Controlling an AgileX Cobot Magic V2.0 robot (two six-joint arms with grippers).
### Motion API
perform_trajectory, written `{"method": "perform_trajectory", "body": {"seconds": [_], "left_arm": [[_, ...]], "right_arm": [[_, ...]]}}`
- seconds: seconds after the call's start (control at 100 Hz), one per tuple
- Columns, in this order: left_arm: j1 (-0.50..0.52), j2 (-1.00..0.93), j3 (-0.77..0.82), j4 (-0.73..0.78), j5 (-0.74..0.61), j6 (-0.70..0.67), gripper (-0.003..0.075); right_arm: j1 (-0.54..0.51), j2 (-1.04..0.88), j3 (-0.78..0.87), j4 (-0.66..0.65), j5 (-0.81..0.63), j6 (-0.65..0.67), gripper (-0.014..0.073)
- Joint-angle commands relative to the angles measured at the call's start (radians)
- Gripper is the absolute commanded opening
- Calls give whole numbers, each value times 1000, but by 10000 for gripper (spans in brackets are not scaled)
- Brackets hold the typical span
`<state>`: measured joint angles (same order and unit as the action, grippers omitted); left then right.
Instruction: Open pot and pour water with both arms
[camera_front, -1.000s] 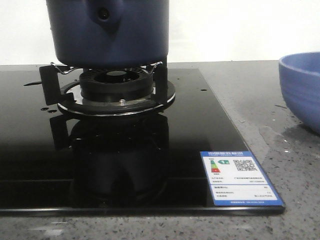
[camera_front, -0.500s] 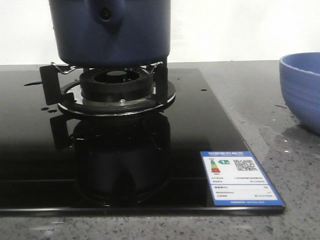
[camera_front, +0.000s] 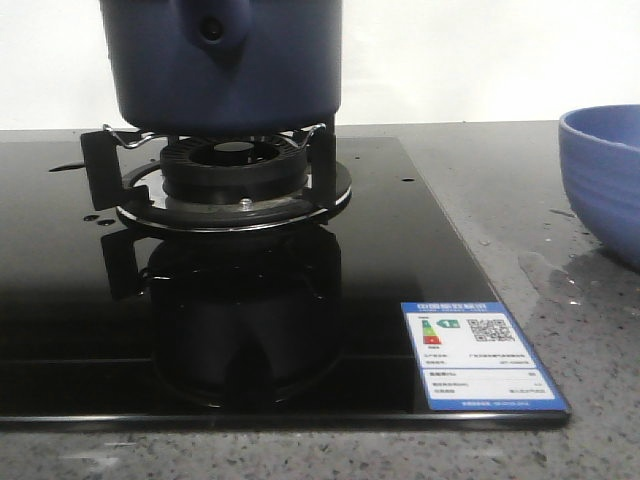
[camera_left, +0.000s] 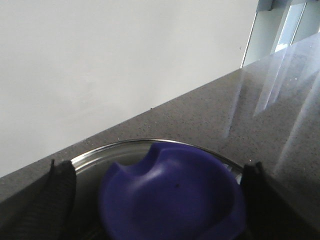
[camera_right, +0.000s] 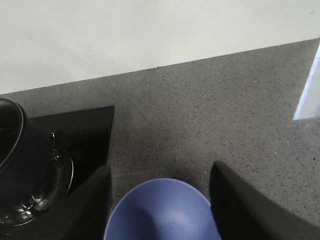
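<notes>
The dark navy pot (camera_front: 220, 70) stands on the gas burner's pan support (camera_front: 232, 175), its handle stub's round hole facing the camera. Its top is cut off in the front view. In the left wrist view my left gripper (camera_left: 157, 169) is open, with its fingers (camera_left: 59, 192) on either side of the blue knob (camera_left: 170, 195) of the glass lid (camera_left: 100, 155). My right gripper (camera_right: 161, 172) is open and empty above the lighter blue bowl (camera_right: 162, 212); the pot (camera_right: 20, 145) lies off to its side. Neither gripper shows in the front view.
The black glass hob (camera_front: 420, 250) carries a blue and white energy label (camera_front: 480, 355) near its front right corner. The lighter blue ribbed bowl (camera_front: 605, 170) stands on the grey speckled counter (camera_front: 560, 290) to the right, with wet patches beside it. A white wall runs behind.
The pot has shifted slightly to the right on the burner. Nothing else in the front view has moved.
</notes>
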<state>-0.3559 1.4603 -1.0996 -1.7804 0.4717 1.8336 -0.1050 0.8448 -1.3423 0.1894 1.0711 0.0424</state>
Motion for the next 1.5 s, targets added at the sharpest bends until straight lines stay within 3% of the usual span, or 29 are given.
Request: {"method": "perform_trajectory", "body": {"seconds": [0.0, 0.1, 0.26, 0.44, 0.67, 0.89, 1.49], "left_arm": [[2, -102, -38, -49, 30, -3, 571], [2, -215, -26, -49, 0, -13, 490], [2, -456, 80, -42, -111, -63, 231], [2, -761, 301, -42, -134, -89, -22], [2, -1165, 616, -44, -153, -149, -20], [2, -1412, 794, -44, -202, -299, -20], [2, -1452, 829, -55, -201, -301, -20]], "right_arm": [[-9, -20, -30, 8, -57, -13, 376], [-7, -66, -9, 8, -65, -35, 266], [36, -199, 133, 8, -79, -74, -72], [78, -388, 407, 8, -174, -147, -63], [100, -679, 677, 8, -303, -167, -63], [100, -826, 748, 8, -298, -168, -63], [100, -842, 748, 6, -266, -168, -63]]}}
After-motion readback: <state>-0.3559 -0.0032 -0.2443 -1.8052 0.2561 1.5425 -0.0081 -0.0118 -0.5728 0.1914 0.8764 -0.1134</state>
